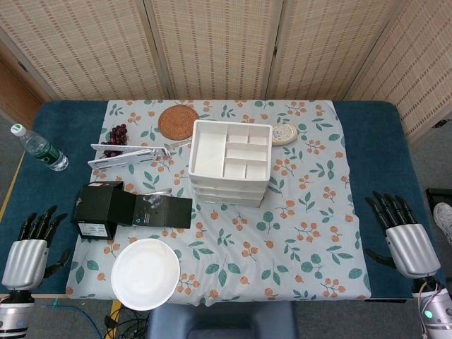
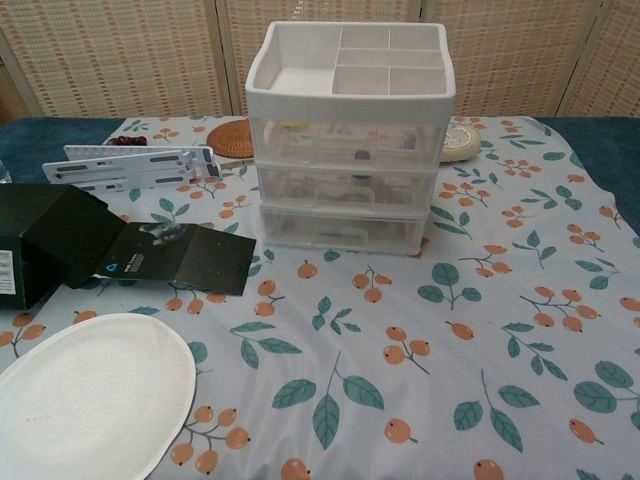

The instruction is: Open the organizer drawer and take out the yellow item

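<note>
The white organizer [image 1: 229,161] [image 2: 348,140] stands mid-table with three clear drawers, all pushed in, and an open divided tray on top. Through the top drawer's front [image 2: 345,140] some small items show dimly, one of them yellowish; I cannot tell what it is. My left hand [image 1: 30,244] hovers at the table's near left corner, fingers spread, holding nothing. My right hand [image 1: 402,233] hovers at the near right edge, fingers also spread and empty. Both hands are far from the organizer, and neither appears in the chest view.
A black open box [image 1: 116,208] [image 2: 80,250] lies left of the organizer, a white plate [image 1: 145,273] [image 2: 85,395] in front of it. Farther back are a white flat rack [image 1: 131,154], grapes [image 1: 116,134], a woven coaster [image 1: 178,120], a water bottle [image 1: 39,147] and a tape-like disc [image 1: 284,134].
</note>
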